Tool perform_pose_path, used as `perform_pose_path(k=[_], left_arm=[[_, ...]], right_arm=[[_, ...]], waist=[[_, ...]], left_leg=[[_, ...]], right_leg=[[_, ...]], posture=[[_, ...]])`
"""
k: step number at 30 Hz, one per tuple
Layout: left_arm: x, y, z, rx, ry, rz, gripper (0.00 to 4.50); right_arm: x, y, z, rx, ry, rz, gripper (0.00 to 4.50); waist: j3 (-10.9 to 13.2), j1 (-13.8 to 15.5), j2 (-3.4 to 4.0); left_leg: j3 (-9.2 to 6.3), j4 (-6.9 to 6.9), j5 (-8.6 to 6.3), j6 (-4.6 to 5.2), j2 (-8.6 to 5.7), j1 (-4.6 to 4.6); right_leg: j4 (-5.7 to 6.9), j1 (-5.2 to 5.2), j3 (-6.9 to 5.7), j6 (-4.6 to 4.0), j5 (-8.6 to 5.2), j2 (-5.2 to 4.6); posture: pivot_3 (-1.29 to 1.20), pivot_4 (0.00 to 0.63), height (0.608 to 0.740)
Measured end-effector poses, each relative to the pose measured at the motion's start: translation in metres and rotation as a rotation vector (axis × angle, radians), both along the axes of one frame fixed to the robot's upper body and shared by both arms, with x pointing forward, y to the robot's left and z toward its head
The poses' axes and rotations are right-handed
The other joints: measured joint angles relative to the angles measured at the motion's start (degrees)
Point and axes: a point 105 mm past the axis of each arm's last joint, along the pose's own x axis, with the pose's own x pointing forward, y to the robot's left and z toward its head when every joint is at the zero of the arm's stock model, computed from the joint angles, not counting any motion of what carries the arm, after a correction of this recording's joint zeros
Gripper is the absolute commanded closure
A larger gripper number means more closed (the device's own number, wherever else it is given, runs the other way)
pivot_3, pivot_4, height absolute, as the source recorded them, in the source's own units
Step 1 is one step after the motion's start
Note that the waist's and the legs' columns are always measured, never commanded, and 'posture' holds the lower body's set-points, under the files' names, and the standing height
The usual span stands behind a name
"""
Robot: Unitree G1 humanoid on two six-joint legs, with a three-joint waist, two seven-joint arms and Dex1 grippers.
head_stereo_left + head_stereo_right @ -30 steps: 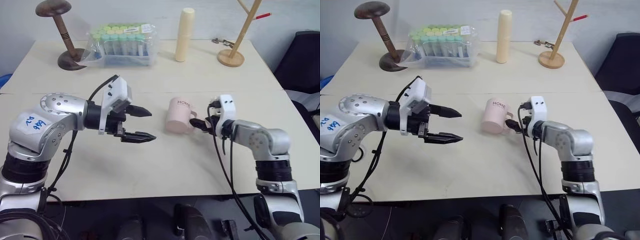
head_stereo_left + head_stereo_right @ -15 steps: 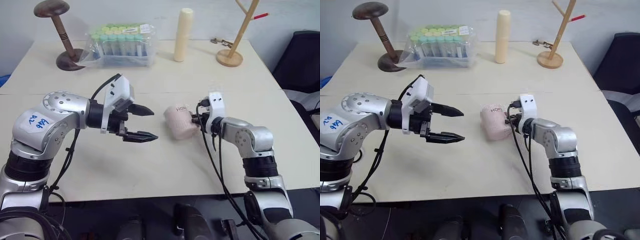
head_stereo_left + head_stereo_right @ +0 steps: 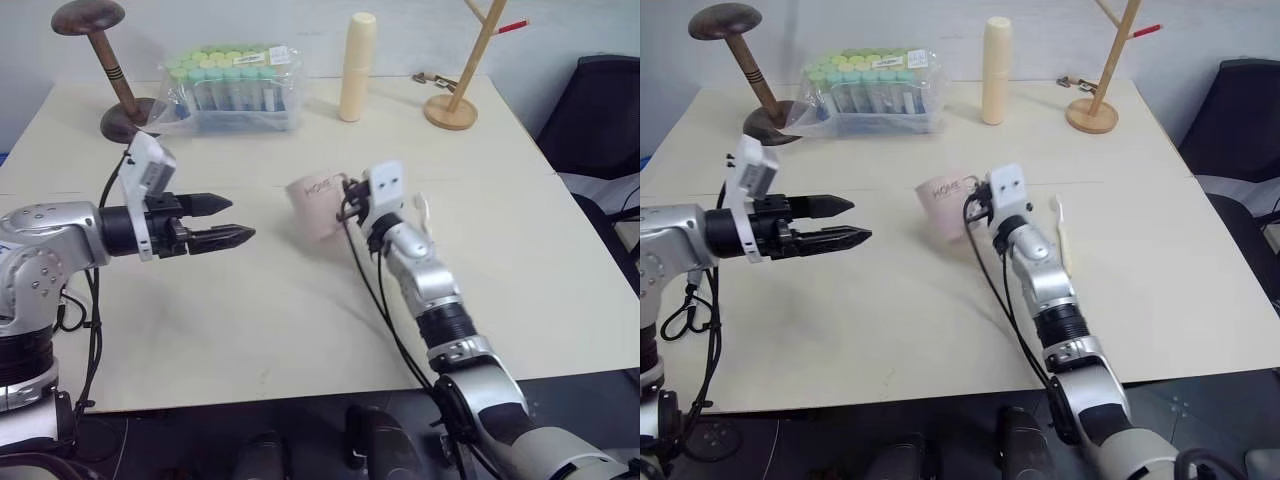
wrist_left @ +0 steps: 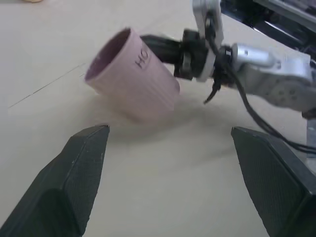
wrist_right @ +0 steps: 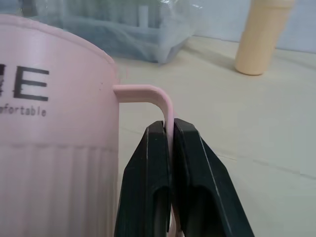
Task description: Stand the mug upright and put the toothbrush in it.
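Pink and rigid, the mug (image 3: 315, 205) is clamped by its thin handle in the right gripper (image 5: 169, 148) — likely light, prone to swinging. The left gripper (image 3: 222, 220) is spread wide, empty; the toothbrush (image 3: 1063, 233) lies nearby.

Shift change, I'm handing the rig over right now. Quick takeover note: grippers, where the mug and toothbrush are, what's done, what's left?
Right gripper: shut on the mug's handle.
Left gripper: open, holding nothing, off to the mug's left with a gap between them.
Mug: pink, out in the middle of the table, tilted with its mouth up and toward the left gripper, not yet standing flat.
Toothbrush: lying flat on the table, just right of the right arm, untouched.
Done: mug gripped by its handle and partly tipped up.
Left: set the mug fully upright, release it, pick up the toothbrush and drop it in.
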Motion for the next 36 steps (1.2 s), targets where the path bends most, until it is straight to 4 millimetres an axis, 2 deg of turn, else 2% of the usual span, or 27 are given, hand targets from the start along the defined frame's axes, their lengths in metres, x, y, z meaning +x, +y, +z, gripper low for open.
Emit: perform_pose_path(k=[2,4,6,8,11,15,19,24,27,30,31,33,36], left_arm=[[-0.004,0.004,-0.001,-0.004,0.016,0.006,0.32],[-0.008,0.006,-0.005,0.005,0.037,0.003,0.32],[-0.013,0.006,-0.006,0.014,0.043,-0.009,0.32],[-0.015,0.009,-0.005,0.028,0.043,-0.003,0.32],[-0.014,0.009,-0.004,0.031,0.033,-0.002,0.32],[-0.012,-0.001,-0.002,0.034,0.016,-0.043,0.32],[-0.008,-0.009,-0.004,0.026,0.021,-0.083,0.32],[-0.003,-0.015,-0.001,0.021,0.012,-0.111,0.32],[-0.001,-0.017,-0.001,0.017,0.009,-0.127,0.32],[-0.001,-0.020,-0.001,0.018,0.008,-0.146,0.32],[-0.003,-0.023,-0.001,0.022,0.007,-0.162,0.32],[-0.004,-0.025,0.000,0.024,0.007,-0.176,0.32],[-0.012,-0.034,0.000,0.036,0.002,-0.236,0.32]], right_arm=[[-0.003,0.003,-0.003,0.004,-0.038,0.013,4.48],[-0.007,0.001,-0.007,0.014,-0.059,0.026,3.94],[-0.014,-0.004,-0.026,-0.001,-0.026,0.048,3.37],[-0.024,-0.006,-0.045,-0.010,0.010,0.073,2.62],[-0.033,-0.007,-0.038,-0.029,-0.031,0.115,1.56],[-0.043,-0.005,-0.022,-0.040,-0.080,0.155,0.12],[-0.047,-0.010,-0.014,-0.069,-0.083,0.168,0.05],[-0.057,-0.016,-0.016,-0.105,-0.040,0.217,0.05],[-0.071,-0.023,-0.019,-0.147,0.002,0.276,0.05],[-0.088,-0.039,-0.018,-0.132,0.096,0.313,0.05],[-0.095,-0.052,-0.011,-0.103,0.145,0.313,0.05],[-0.099,-0.069,0.003,-0.085,0.171,0.285,0.05],[-0.092,-0.112,0.027,-0.129,0.217,0.131,0.05]], waist=[[0.0,-0.1,0.00],[0.0,-0.2,0.00],[0.0,-0.1,0.00],[0.0,0.0,0.01],[0.0,0.1,0.02],[0.0,0.3,0.02],[0.0,0.4,0.02],[0.0,0.4,0.02],[0.0,0.7,0.03],[0.0,1.5,0.03],[0.0,1.8,0.03],[0.0,2.0,0.04],[0.0,2.3,0.04]], left_leg=[[-0.10,0.00,0.00,0.00,0.03,0.07],[-0.33,0.00,0.00,0.00,0.06,0.08],[-0.53,0.01,0.00,0.00,0.06,0.05],[-0.53,0.01,0.00,0.00,0.06,0.04],[-0.53,0.04,0.00,0.00,0.06,0.04],[-0.52,0.07,0.00,-0.01,0.05,0.03],[-0.53,0.07,0.00,-0.01,0.03,0.03],[-0.49,0.07,0.00,-0.01,0.02,0.03],[-0.49,0.08,0.00,0.00,0.01,0.02],[-0.49,0.10,0.00,0.00,0.01,0.00],[-0.48,0.12,0.00,0.00,0.01,0.00],[-0.48,0.22,-0.01,0.01,0.01,-0.03],[-0.47,0.29,-0.03,0.04,0.00,-0.04]], right_leg=[[0.00,0.04,0.03,0.00,0.00,0.01],[0.01,0.04,0.03,-0.01,0.00,0.02],[0.00,0.08,0.05,-0.01,-0.01,0.01],[-0.01,0.08,0.07,-0.01,-0.01,-0.03],[-0.01,0.08,0.07,-0.01,-0.01,-0.01],[0.00,0.08,0.07,-0.01,-0.01,0.00],[0.00,0.08,0.04,-0.02,-0.01,0.02],[-0.01,0.08,0.04,-0.02,-0.01,0.04],[-0.01,0.08,0.04,-0.02,-0.01,0.03],[-0.02,0.07,0.05,-0.02,-0.01,0.03],[-0.02,0.07,0.06,-0.02,-0.01,0.02],[0.01,0.08,0.06,-0.02,-0.01,0.02],[0.02,0.09,0.08,0.00,0.00,-0.01]], posture=[[0.00,0.150,0.740],[0.00,0.150,0.740],[0.00,0.150,0.740],[0.00,0.150,0.740],[0.00,0.150,0.740],[0.00,0.150,0.740],[0.00,0.150,0.740],[0.00,0.150,0.740],[0.00,0.150,0.740],[0.00,0.150,0.740],[0.00,0.150,0.740],[0.00,0.150,0.740],[0.00,0.150,0.740]])
